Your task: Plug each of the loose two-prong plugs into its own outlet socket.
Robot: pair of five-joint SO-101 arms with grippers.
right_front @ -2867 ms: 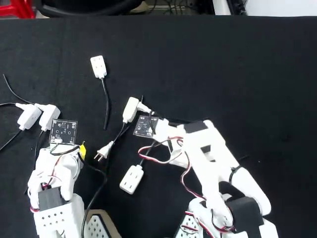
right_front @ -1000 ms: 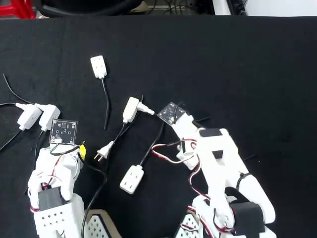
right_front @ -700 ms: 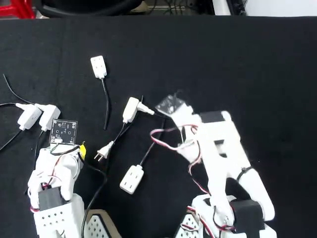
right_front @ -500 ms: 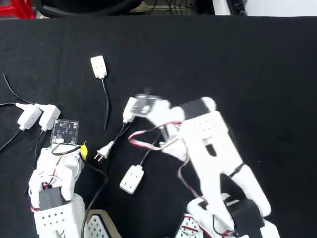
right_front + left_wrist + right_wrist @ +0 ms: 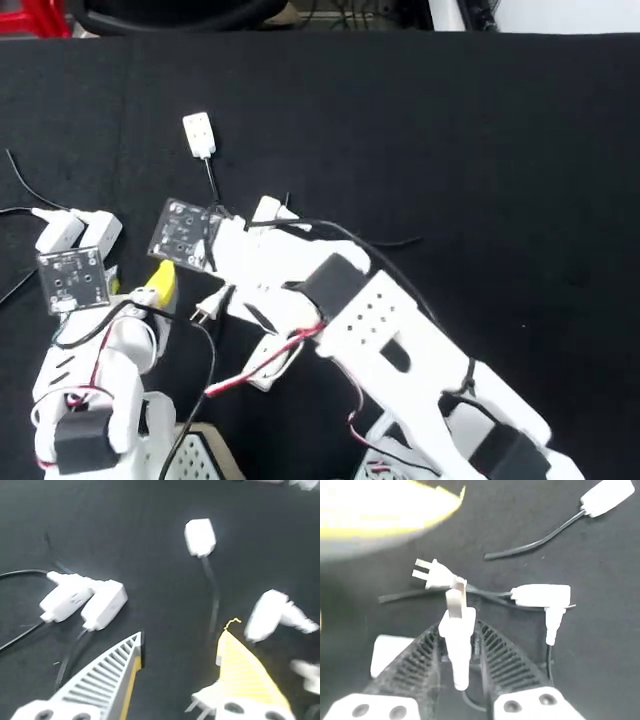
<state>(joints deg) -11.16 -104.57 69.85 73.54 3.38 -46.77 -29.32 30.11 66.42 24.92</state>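
We have the right jaws clamped on a white plug (image 5: 456, 652), prongs pointing outward, just beside the loose two-prong plug (image 5: 432, 575) lying on the worktop (image 5: 480, 150). Left jaws are wide open near a joined plug-socket pair (image 5: 82, 600). A free socket (image 5: 198, 133) lies farther off.

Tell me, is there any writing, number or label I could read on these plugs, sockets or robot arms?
No text can be read in these pictures.
Left dark board and right dark board on the arms' wrists: pale specks, too small to read.
Far white socket: plain, no marks seen.
Gripped white plug: plain, no print seen.
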